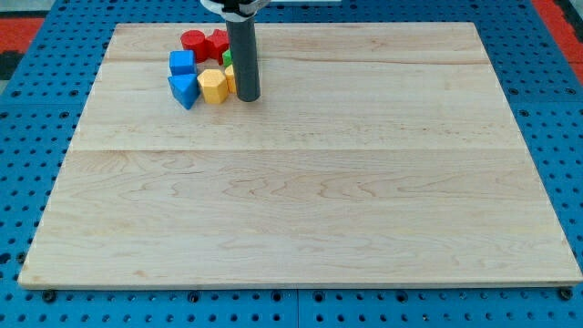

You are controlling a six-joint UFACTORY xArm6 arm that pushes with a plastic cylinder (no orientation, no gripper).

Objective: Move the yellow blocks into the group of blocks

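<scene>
Blocks bunched at upper left of tabletop; yellow block touching blue blocks; second yellow block peeks beside my tip; red blocks behind; no pincer, nothing held; looks like last step; next, small push left.

This looks like a robotics lab. A pale wooden bench lies on a blue perforated mounting plate with regular holes, and red flooring shows at the upper right corner.
</scene>
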